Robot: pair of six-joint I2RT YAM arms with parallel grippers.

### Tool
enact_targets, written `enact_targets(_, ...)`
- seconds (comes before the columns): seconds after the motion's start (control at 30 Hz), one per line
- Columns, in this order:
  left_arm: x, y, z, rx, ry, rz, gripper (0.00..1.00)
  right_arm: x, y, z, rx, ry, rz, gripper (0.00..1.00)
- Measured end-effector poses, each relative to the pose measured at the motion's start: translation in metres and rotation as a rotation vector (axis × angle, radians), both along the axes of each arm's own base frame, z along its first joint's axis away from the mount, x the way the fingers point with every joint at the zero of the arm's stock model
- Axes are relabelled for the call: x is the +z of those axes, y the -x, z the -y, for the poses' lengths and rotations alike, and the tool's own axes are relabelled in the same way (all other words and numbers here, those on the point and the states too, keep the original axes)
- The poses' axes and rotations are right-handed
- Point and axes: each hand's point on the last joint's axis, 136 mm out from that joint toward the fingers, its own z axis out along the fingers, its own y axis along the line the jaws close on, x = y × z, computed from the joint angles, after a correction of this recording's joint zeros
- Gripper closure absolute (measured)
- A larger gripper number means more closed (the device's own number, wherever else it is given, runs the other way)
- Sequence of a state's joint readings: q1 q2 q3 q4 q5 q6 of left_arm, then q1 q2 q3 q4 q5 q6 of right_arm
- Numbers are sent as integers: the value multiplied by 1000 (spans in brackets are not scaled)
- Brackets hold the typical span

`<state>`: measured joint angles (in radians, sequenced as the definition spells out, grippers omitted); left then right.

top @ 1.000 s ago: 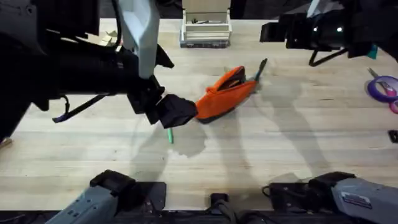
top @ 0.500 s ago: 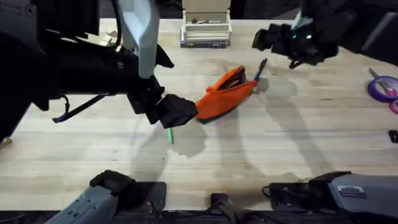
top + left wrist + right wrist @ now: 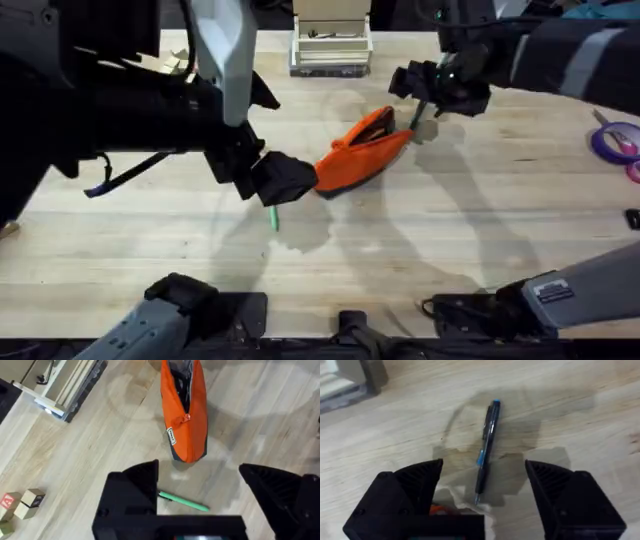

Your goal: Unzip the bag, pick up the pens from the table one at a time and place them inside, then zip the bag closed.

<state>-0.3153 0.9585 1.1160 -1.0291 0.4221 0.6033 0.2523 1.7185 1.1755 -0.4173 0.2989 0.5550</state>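
- Bright orange soft fabric pouch (image 3: pixel 183 407) already unzipped, mid-table; both pens out, so neither's bagged yet
- Your right gripper (image 3: pixel 482 485) gapes wide over slim black pen (image 3: pixel 486 445) at pouch's 2 o'clock; grab next
- Left gripper (image 3: pixel 200 495) wide, empty; green pen (image 3: pixel 184 501) at pouch's 7 o'clock

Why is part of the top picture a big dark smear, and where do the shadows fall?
Overhead view: the left arm rises close under the camera, so it looks large, dark and blurred; soft grey shadows spread over the table below the bag. Right wrist view: the black pen lies in a dim shadow patch. Left wrist view: the green pen is sharp, the end effector's fingers softer.
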Motion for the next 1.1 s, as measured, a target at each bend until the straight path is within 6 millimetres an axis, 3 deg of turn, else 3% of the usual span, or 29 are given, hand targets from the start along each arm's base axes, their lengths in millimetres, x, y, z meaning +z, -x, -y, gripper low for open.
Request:
enact_targets(0.03, 0, 0, 0, 0, 0, 0, 7, -4, -1, 0, -3, 1, -7, 5)
enact_targets(0.07, 0, 0, 0, 0, 0, 0, 8, -32, -2, 1, -55, -15, -54, 4)
enact_targets(0.23, 0, 0, 0, 0, 0, 0, 7, -50, 0, 3, -88, -10, -91, 5)
enact_targets(0.33, 0, 0, 0, 0, 0, 0, 7, -50, -1, 4, -100, -6, -96, 82)
enact_targets(0.5, 0, 0, 0, 0, 0, 0, 7, -50, 0, 10, -121, 12, -99, 391)
enact_targets(0.6, 0, 0, 0, 0, 0, 0, 7, -51, 0, 13, -136, 16, -97, 688)
enact_targets(0.73, 0, 0, 0, 0, 0, 0, 7, -50, -1, 15, -144, 22, -90, 949)
enact_targets(1.1, 0, 0, 0, 0, 0, 0, 7, -44, -2, 15, -140, 19, -80, 971)
